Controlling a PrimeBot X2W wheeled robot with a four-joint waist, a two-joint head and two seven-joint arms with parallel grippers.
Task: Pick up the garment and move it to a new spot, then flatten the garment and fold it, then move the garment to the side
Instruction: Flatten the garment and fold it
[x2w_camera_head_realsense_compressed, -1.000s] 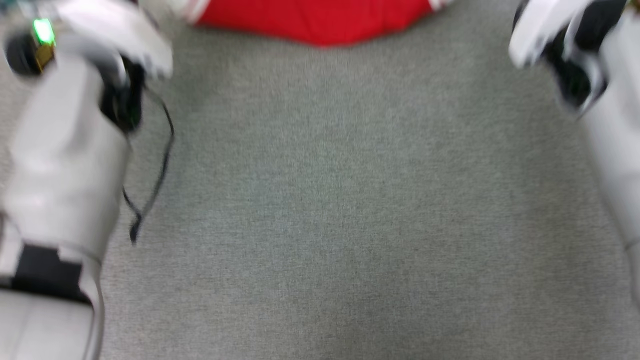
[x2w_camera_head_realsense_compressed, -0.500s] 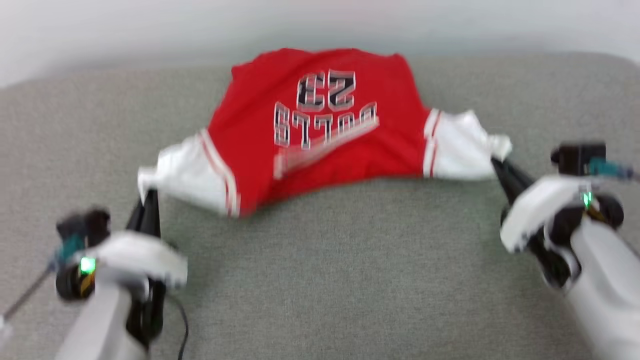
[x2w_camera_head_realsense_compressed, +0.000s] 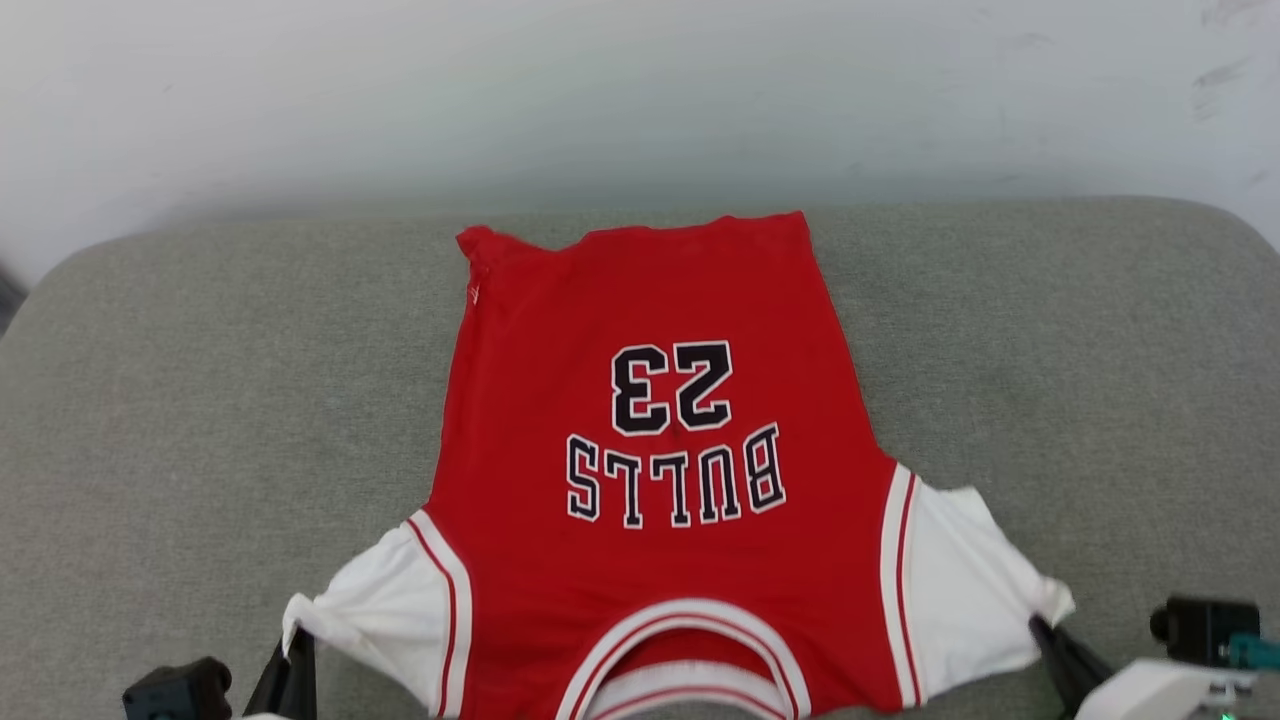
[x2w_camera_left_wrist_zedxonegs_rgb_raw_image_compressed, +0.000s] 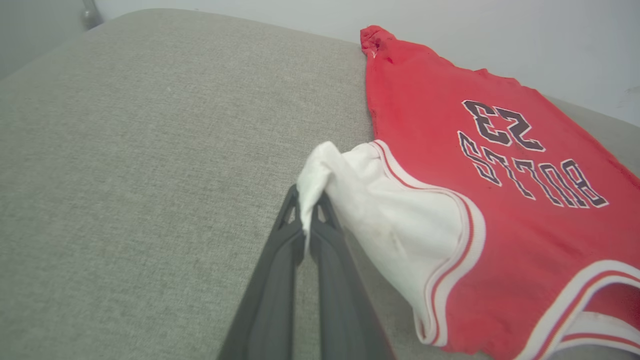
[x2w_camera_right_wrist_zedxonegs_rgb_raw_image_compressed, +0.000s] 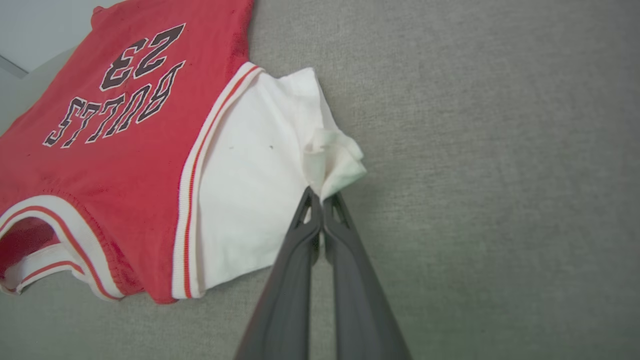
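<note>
I hold a red T-shirt (x2w_camera_head_realsense_compressed: 650, 330) by its two white sleeves on the grey fabric-covered table (x2w_camera_head_realsense_compressed: 200, 400). It lies face up across the centre of the head view, with the collar (x2w_camera_head_realsense_compressed: 690, 625) at the bottom edge and the hem toward the white wall (x2w_camera_head_realsense_compressed: 640, 100) at the top. The left gripper (x2w_camera_left_wrist_zedxonegs_rgb_raw_image_compressed: 308, 202), jaws pinched narrow, clamps the bunched tip of the left sleeve (x2w_camera_left_wrist_zedxonegs_rgb_raw_image_compressed: 390, 210) at lower left. The right gripper (x2w_camera_right_wrist_zedxonegs_rgb_raw_image_compressed: 320, 197), equally tight, clamps the crumpled tip of the right sleeve (x2w_camera_right_wrist_zedxonegs_rgb_raw_image_compressed: 250, 175) at lower right.

I judge this to be the flattening step. To do it well, I should draw both sleeves outward evenly and low to the table, so the body tightens without skewing. I should let go only once each sleeve lies flat. The hem corner (x2w_camera_head_realsense_compressed: 480, 245) at upper left looks curled and may need its own tug.

The chest reads "BULLS" above "23" in black letters edged white, upside down from the head camera.
</note>
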